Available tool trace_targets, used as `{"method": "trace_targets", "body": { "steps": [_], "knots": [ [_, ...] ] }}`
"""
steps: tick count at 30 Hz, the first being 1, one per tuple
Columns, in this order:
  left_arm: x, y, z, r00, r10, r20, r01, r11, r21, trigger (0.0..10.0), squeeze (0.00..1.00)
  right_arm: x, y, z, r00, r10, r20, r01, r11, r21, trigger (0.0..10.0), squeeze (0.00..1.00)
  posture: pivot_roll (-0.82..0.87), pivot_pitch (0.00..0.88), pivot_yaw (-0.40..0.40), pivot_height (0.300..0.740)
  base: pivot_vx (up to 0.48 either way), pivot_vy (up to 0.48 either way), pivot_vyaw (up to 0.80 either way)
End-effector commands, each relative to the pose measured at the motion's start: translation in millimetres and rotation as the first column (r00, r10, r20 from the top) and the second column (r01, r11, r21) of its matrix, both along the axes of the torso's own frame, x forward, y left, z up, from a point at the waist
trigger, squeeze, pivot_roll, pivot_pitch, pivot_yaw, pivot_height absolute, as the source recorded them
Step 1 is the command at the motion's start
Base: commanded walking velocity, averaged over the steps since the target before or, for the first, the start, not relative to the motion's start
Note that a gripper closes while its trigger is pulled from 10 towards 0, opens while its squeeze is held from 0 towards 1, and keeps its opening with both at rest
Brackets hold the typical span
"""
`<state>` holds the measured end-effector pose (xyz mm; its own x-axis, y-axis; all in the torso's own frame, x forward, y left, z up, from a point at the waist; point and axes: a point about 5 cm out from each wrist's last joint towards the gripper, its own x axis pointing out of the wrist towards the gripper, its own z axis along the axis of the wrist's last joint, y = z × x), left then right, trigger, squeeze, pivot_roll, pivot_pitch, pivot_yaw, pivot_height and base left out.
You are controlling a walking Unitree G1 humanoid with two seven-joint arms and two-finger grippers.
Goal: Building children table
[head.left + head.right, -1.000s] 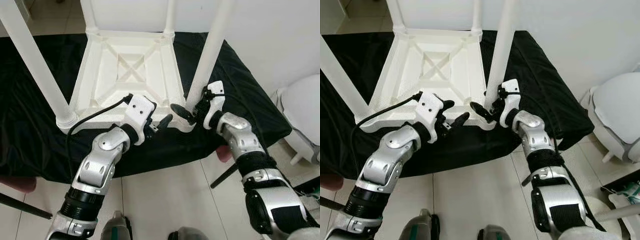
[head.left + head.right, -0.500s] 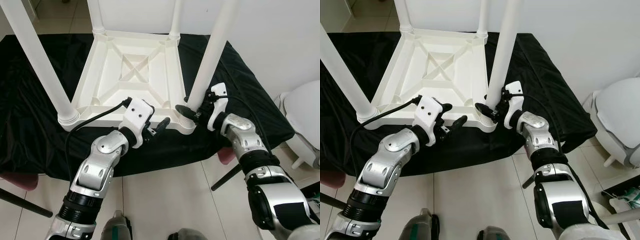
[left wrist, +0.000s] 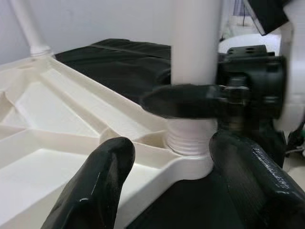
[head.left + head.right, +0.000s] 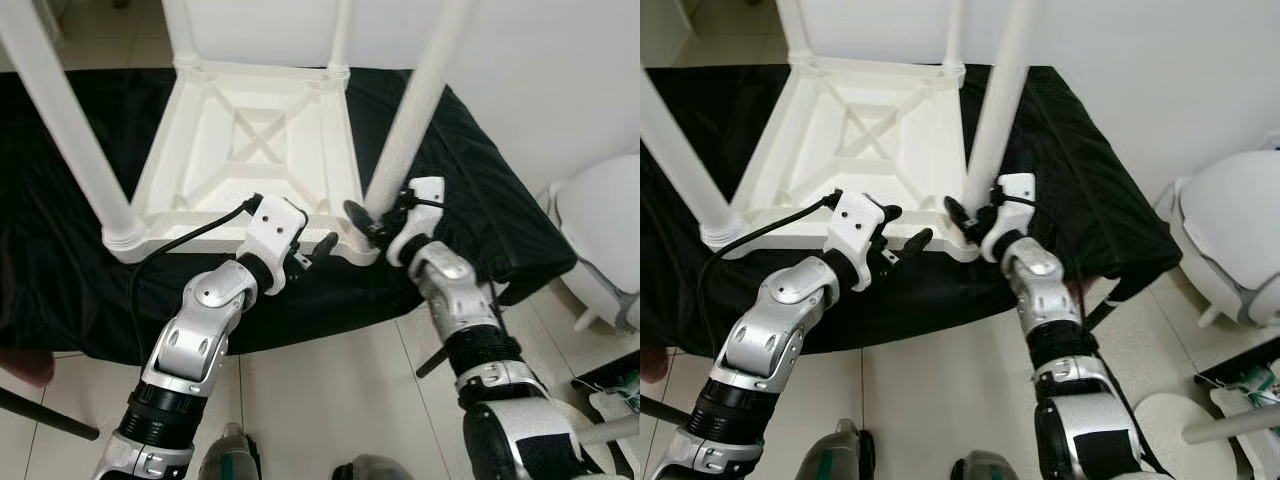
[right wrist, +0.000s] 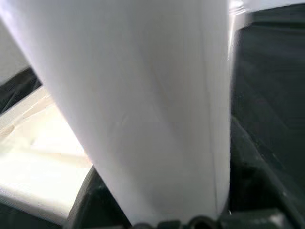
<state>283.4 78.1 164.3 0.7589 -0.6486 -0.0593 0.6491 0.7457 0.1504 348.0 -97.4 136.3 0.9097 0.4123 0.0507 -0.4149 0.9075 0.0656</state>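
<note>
A white children's table (image 4: 250, 150) lies upside down on a black cloth (image 4: 60, 270), its legs pointing up. My right gripper (image 4: 378, 222) is shut around the base of the near right leg (image 4: 410, 120), just above the threaded socket (image 3: 188, 140). That leg (image 5: 143, 95) runs between the black fingers (image 5: 252, 191) in the right wrist view. My left gripper (image 4: 310, 238) stands open at the table's front rim, just left of that corner, with nothing between its fingers (image 3: 95, 191).
The cloth-covered surface ends at a tiled floor (image 4: 330, 400) in front of me. A white rounded object (image 4: 610, 230) stands to the right by the wall. A dark red piece (image 4: 20, 365) and a black rod (image 4: 45, 415) are at lower left.
My right forearm has swung inward toward the middle while its gripper stays on the leg's base. The left gripper has hardly moved. The camera has shifted slightly.
</note>
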Motion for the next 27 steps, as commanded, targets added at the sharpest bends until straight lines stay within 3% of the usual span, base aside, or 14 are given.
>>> {"method": "trace_targets", "body": {
  "steps": [1,2,3,6,15,16,21,27],
  "knots": [
    [1.1,1.0,-0.7,0.999,0.047,0.000,-0.047,0.999,0.002,10.0,0.00,-1.5,1.4,-9.3,0.989,-0.122,-0.081,0.129,0.988,0.087,10.0,0.00,0.00,0.016,-0.035,0.740,0.000,0.000,0.00],
    [1.1,1.0,-0.7,0.999,0.047,0.000,-0.047,0.999,0.002,10.0,0.00,-1.5,1.4,-9.3,0.989,-0.122,-0.081,0.129,0.988,0.087,10.0,0.00,0.00,0.016,-0.035,0.740,0.000,0.000,0.00],
    [1.7,0.7,-0.2,0.999,0.046,0.001,-0.046,0.999,0.002,10.0,0.00,-1.1,0.1,-8.8,0.974,-0.207,-0.091,0.216,0.971,0.101,10.0,0.00,-0.01,0.014,-0.034,0.740,0.000,0.000,0.00],
    [2.2,0.1,0.4,0.999,0.044,0.004,-0.044,0.999,0.001,10.0,0.00,-1.5,1.6,-8.2,0.964,-0.249,-0.094,0.259,0.961,0.101,10.0,0.00,-0.01,0.014,-0.034,0.740,0.000,0.000,0.00],
    [3.5,-2.3,1.2,0.999,0.041,0.007,-0.041,0.999,-0.004,10.0,0.00,-4.4,-1.5,-1.8,0.961,-0.267,-0.069,0.272,0.960,0.070,10.0,0.00,-0.01,0.011,-0.041,0.740,0.000,0.000,0.00],
    [3.6,-2.3,1.3,0.999,0.043,0.008,-0.043,0.999,-0.004,10.0,0.00,-4.5,-4.7,-0.3,0.964,-0.259,-0.058,0.263,0.962,0.076,10.0,1.00,-0.01,0.011,-0.042,0.740,0.000,0.000,0.00],
    [3.5,-2.3,1.4,0.999,0.046,0.008,-0.046,0.999,-0.006,10.0,0.00,-5.1,-7.9,2.7,0.971,-0.237,-0.039,0.239,0.968,0.080,10.0,1.00,-0.01,0.012,-0.046,0.740,0.000,0.000,0.00],
    [4.5,-1.7,1.7,0.999,0.051,0.010,-0.051,0.999,-0.008,10.0,0.00,2.0,-26.0,9.6,0.993,-0.120,0.009,0.119,0.991,0.053,10.0,1.00,-0.01,0.009,-0.046,0.740,0.000,0.000,0.00]
  ]
}}
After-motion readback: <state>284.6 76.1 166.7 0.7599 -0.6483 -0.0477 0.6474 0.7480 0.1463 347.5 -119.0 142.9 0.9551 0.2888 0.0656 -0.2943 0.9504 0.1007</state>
